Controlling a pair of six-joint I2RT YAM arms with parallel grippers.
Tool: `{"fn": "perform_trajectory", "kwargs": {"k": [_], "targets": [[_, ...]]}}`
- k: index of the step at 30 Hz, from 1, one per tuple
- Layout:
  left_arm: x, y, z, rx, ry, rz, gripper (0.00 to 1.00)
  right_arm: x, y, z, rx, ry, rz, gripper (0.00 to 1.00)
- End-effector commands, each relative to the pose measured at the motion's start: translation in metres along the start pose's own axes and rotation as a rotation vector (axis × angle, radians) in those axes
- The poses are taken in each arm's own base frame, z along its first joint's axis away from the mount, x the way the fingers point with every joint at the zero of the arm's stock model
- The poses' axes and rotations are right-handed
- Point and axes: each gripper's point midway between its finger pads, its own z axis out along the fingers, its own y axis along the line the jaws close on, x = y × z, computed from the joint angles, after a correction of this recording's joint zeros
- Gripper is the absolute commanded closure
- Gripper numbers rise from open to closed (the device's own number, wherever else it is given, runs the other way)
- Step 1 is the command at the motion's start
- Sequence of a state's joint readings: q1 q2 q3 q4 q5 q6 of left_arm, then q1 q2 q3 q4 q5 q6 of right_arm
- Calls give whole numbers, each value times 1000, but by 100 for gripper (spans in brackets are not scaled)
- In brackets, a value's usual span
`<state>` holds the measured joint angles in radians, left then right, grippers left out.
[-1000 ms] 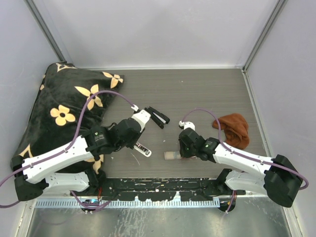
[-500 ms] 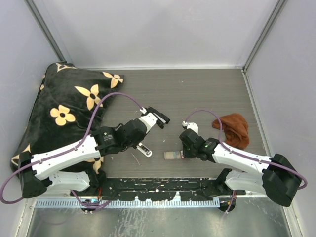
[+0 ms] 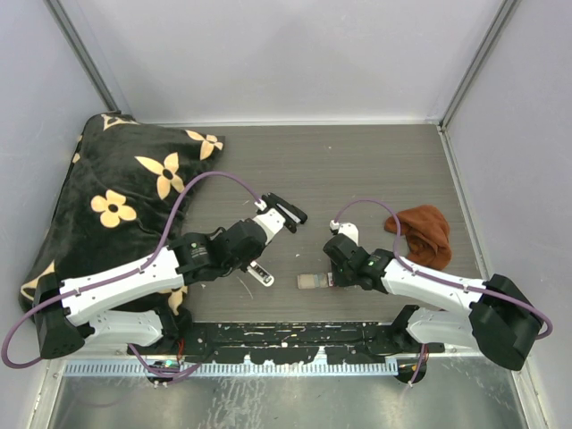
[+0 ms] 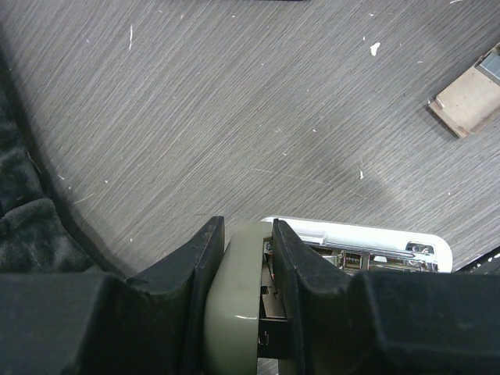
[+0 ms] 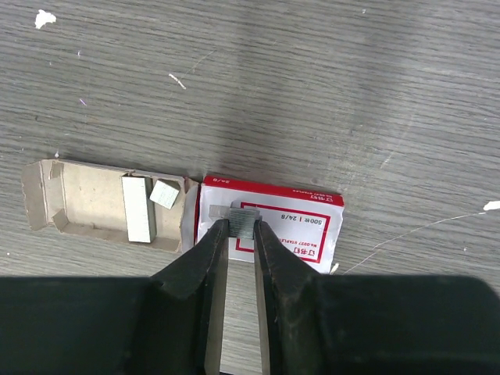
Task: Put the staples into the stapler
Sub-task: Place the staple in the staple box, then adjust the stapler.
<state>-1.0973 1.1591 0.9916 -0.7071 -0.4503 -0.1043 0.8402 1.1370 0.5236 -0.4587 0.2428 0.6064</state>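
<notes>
In the left wrist view my left gripper point(image 4: 244, 228) is shut on the cream-green top of the stapler point(image 4: 234, 297). The stapler's white and metal magazine point(image 4: 367, 251) sticks out to the right above the table. From above, the stapler point(image 3: 259, 270) sits under the left wrist. In the right wrist view my right gripper point(image 5: 239, 228) is shut on a short grey strip of staples point(image 5: 245, 218), just above the red-and-white staple box point(image 5: 293, 226). In the top view the right gripper point(image 3: 332, 279) is beside the box point(image 3: 309, 281).
The box's open cardboard tray point(image 5: 82, 205) lies left of the box with another staple strip point(image 5: 137, 207) in it. A brown cloth point(image 3: 420, 234) lies at the right. A black flowered cushion point(image 3: 116, 192) fills the left side. White walls close the table in.
The left arm's forearm has shifted a little to the right, still gripping the stapler. The right gripper has barely moved over the box.
</notes>
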Motion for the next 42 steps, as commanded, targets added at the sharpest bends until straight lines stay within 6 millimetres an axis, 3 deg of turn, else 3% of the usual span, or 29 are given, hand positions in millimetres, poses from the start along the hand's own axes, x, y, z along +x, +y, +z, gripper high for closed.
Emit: {"fn": "perform_trajectory", "kwargs": {"k": [1, 13, 17, 21, 24, 28, 31, 42], "targets": [[-21, 5, -3, -18, -82, -27, 100, -13, 0, -3, 24, -33, 31, 74], [-16, 2, 1, -9, -74, -22, 100, -24, 3, -17, 11, -58, 34, 60], [-16, 0, 1, 5, -75, -17, 100, -37, 6, -33, -15, -95, 20, 56], [-20, -7, 1, 41, -84, -29, 100, -60, 26, -58, -140, -181, 27, 54], [-22, -17, 1, 81, -88, -65, 100, -70, 56, -77, -315, -216, 85, 53], [-24, -21, 0, 79, -90, -84, 100, -83, 113, -109, -691, -267, 243, 47], [-28, -24, -2, 100, -111, -106, 100, -84, 140, -129, -935, -283, 316, 44], [-35, -26, -9, 125, -154, -154, 100, -53, 156, -133, -1080, -141, 315, 45]]}}
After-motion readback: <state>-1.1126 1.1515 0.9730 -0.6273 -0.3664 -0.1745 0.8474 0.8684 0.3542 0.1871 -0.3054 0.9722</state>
